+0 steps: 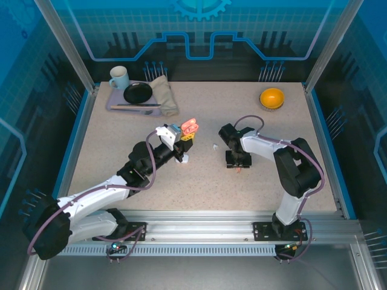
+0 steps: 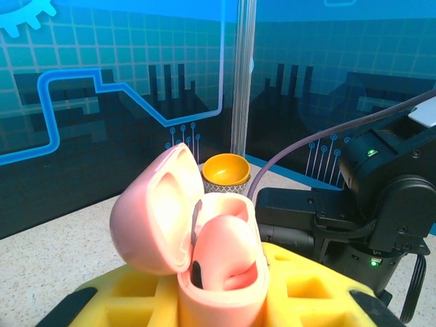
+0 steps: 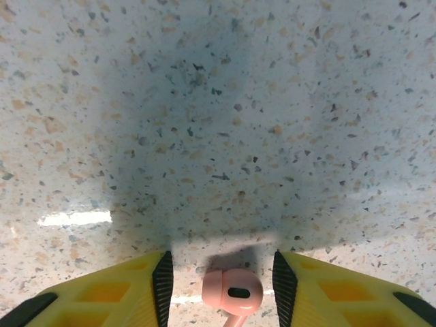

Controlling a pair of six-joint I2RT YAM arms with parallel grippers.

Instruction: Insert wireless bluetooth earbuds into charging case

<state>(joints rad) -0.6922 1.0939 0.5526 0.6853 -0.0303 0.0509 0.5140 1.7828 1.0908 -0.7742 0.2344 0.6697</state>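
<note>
Right wrist view: pink bud [image 3: 233, 291] lies flat on the desk [image 3: 218, 122] between the fingers of the right pincer [image 3: 219, 276], jaws apart, neither touching it. Risk: an off-centre closure can flick the small, smooth bud aside or pinch its stem so that it tilts. Left pincer [image 1: 185, 136] is clamped on the pink case [image 2: 221, 272], lid [image 2: 153, 218] open; a tilted bud may jam at the socket. White bud [image 1: 215, 146] lies near the right arm. Desk: speckled beige, slightly glossy, level. Bowl [image 1: 272, 97] and tray [image 1: 115, 104] stand at the far edge. Walls: blue circuit-print panels
</note>
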